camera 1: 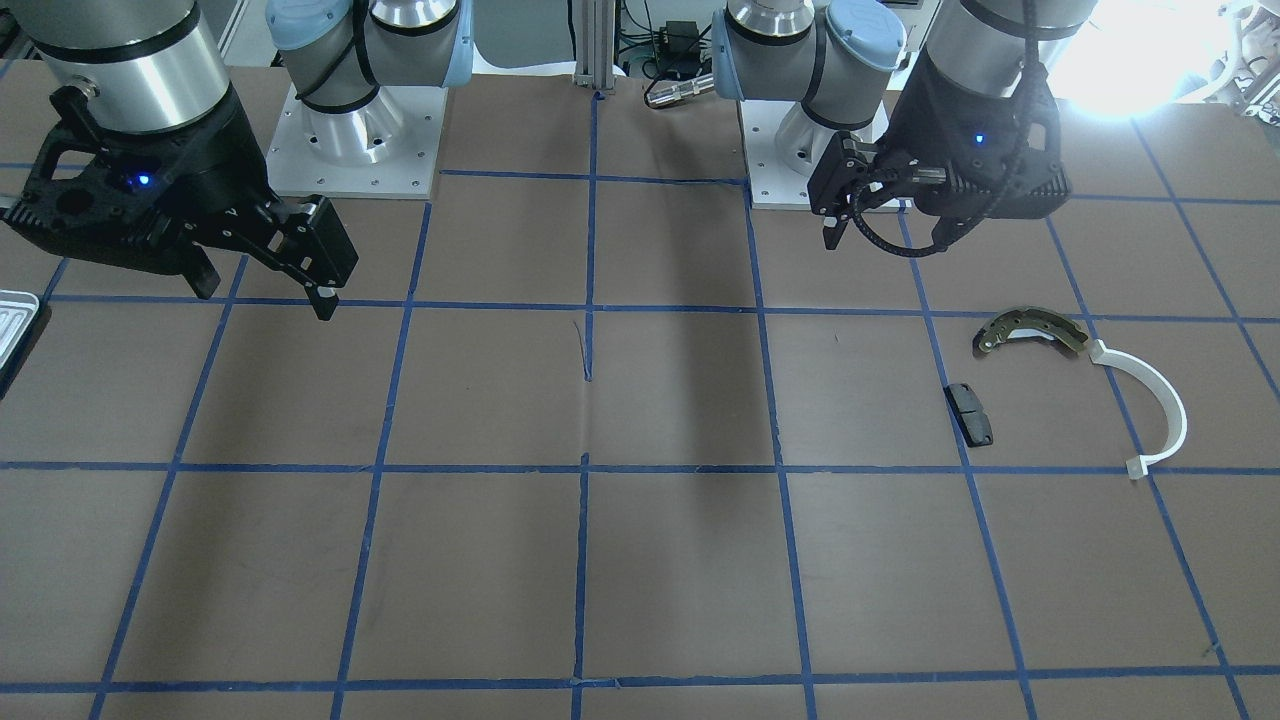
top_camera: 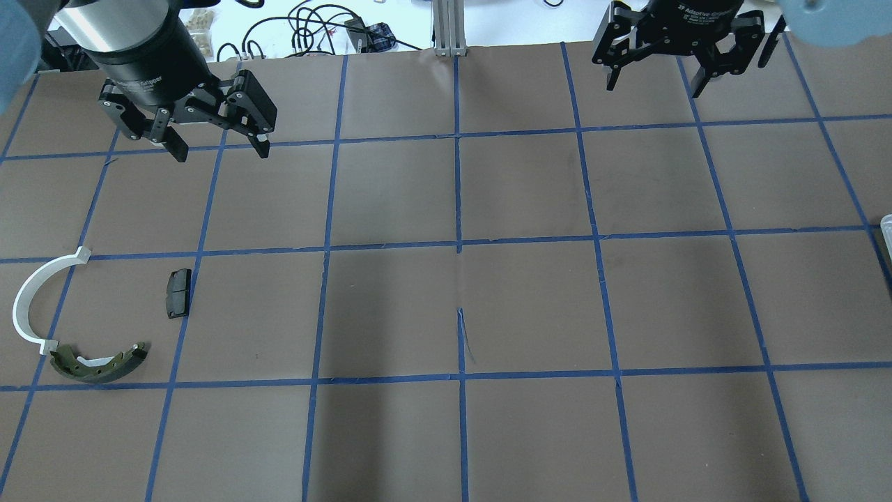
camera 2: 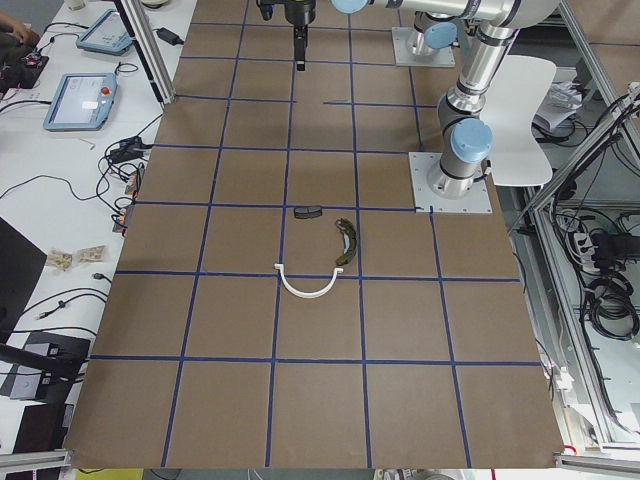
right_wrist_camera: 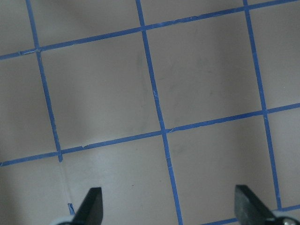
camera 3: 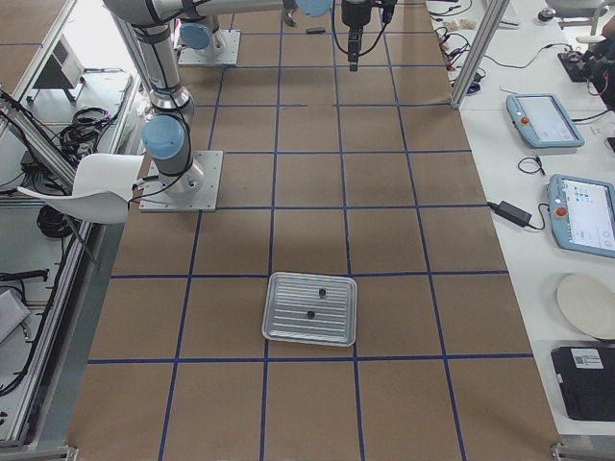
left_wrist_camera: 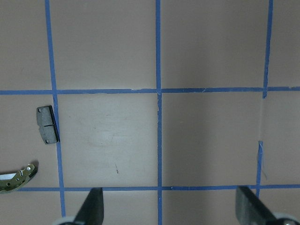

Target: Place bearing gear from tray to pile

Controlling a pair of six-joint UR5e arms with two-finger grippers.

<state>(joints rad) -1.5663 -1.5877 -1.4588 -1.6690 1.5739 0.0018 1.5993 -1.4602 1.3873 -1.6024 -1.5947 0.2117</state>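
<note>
The tray (camera 3: 288, 322) is pale and ribbed, and its edge also shows in the front view (camera 1: 14, 318). Two small dark parts (camera 3: 322, 288) lie on it; I cannot tell which is the bearing gear. The pile is a brake shoe (top_camera: 97, 364), a white half-ring (top_camera: 28, 300) and a black pad (top_camera: 178, 293), at the table's left end. My left gripper (top_camera: 217, 148) is open and empty, hovering beyond the pad. My right gripper (top_camera: 655, 85) is open and empty, far from the tray.
Brown table paper with a blue tape grid (top_camera: 458, 244). The arm bases (camera 1: 350, 140) stand at the robot's edge. Cables and tablets (camera 2: 80, 100) lie on side benches off the table. The pile also shows in the left wrist view, with the pad (left_wrist_camera: 48, 124).
</note>
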